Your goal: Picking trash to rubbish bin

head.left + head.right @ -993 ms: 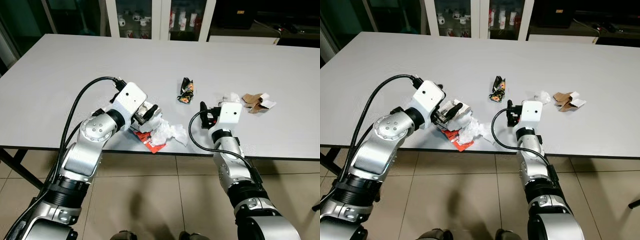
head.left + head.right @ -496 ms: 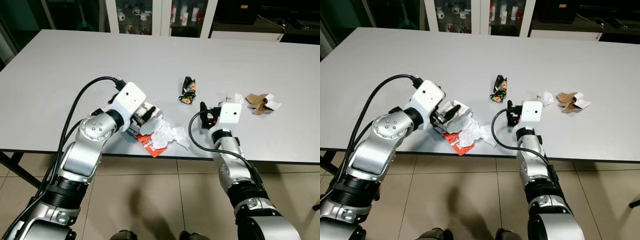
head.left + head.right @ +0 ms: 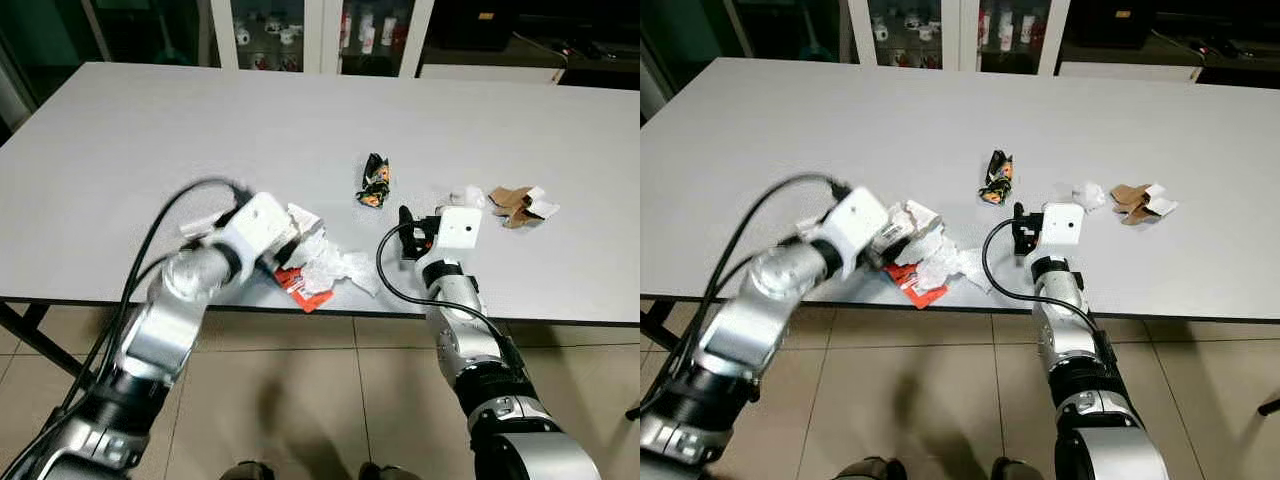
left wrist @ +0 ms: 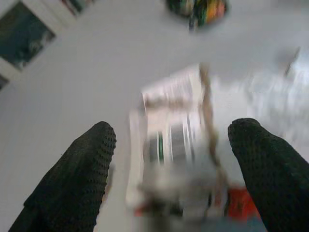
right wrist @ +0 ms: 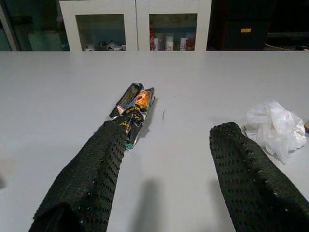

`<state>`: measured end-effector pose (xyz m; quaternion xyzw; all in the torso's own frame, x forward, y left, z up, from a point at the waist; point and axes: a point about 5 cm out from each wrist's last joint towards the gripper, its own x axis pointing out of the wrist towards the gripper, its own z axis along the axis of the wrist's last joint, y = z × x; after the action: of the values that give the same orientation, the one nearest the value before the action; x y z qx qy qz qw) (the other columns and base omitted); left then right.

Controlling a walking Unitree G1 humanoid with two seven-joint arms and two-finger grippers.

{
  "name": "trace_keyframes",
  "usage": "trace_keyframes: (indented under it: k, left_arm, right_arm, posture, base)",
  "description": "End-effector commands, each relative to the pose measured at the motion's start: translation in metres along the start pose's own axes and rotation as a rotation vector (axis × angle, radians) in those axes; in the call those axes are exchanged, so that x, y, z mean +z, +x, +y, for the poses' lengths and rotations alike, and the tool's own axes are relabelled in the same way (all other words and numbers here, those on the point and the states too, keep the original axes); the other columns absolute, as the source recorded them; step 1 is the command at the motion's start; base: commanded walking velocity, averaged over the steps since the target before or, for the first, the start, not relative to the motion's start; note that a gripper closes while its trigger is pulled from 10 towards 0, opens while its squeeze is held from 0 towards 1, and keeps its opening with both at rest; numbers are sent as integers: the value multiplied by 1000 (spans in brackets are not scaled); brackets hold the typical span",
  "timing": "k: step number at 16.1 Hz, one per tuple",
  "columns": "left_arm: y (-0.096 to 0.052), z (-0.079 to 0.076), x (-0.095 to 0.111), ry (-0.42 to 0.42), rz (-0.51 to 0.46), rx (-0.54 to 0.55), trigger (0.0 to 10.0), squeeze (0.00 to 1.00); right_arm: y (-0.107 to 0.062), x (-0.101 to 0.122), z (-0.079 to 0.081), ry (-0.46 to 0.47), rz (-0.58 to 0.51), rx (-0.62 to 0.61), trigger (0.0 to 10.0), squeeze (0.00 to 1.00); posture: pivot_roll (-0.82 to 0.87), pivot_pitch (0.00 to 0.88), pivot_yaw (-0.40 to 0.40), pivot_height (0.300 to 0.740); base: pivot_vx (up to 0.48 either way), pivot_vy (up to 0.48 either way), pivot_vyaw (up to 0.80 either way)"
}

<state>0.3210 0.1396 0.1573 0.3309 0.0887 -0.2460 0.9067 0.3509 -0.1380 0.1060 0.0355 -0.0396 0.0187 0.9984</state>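
Your left claw [image 4: 169,159] gapes around the crumpled white printed carton [image 4: 176,145], still grasping stage; close on it next, right claw [image 5: 164,183] idles open

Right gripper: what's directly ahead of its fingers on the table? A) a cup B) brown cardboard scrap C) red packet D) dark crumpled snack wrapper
D: in the right wrist view the right gripper stands open, and the dark crumpled snack wrapper lies just beyond one fingertip, with a white crumpled tissue off to the other side on the table.
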Motion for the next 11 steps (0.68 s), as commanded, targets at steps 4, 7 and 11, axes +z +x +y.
trace_keyframes:
  k: [4,7,11]
  left_arm:
    - [5,-16,-8,58,38,-27,10000,0]
    - [8,-24,-16,92,62,-26,10000,0]
    - [11,-19,-24,218,117,57,10000,0]
  right_arm:
    - [-2,-6,1,-4,34,16,10000,0]
    - [-2,-6,0,-6,38,15,10000,0]
    - [-2,-6,0,-6,39,19,10000,0]
  posture:
    - [28,73,-11,740]
    - [26,80,-13,740]
    - [27,85,-15,740]
  base:
    - [0,0,0]
    - [0,0,0]
    - [0,0,0]
